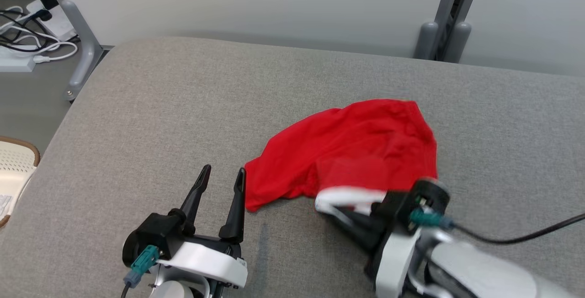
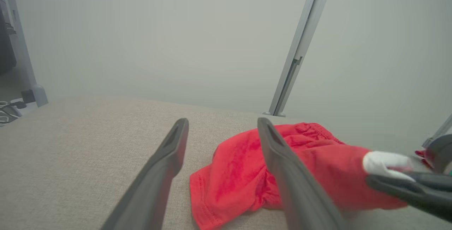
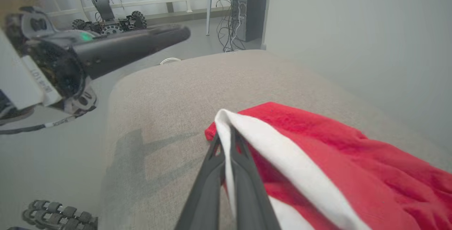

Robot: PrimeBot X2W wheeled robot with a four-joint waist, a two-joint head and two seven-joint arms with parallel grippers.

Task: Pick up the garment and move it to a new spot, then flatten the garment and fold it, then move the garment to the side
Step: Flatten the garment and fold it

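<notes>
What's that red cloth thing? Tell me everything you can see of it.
The red garment is thin, soft cloth with a white band along one edge and a stitched hem. It lies crumpled in loose folds on the grey fabric surface. The right gripper is shut on the white band, pinching it between two dark fingers. The open left gripper stands close beside its left corner.
</notes>
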